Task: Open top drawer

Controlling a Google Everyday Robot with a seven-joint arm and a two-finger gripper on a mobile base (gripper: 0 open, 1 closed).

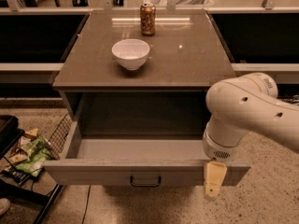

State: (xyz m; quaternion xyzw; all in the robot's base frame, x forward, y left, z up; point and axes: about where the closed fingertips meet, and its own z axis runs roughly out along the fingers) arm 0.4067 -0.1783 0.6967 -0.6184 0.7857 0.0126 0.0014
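Note:
The top drawer [140, 149] is pulled well out of the grey cabinet, and its plain grey inside shows with nothing in it. Its flat front panel [93, 174] faces me, with the small dark loop handle [145, 181] at centre. My gripper [214, 180] hangs from the white arm [247, 108] at the drawer's front right corner, well to the right of the handle and not on it. The arm hides the drawer's right side.
A white bowl [131, 53] and a brown drink can [148, 18] stand on the cabinet top [187, 55]. A wire basket with snack bags [32, 148] sits on the floor at the left. Speckled floor lies in front.

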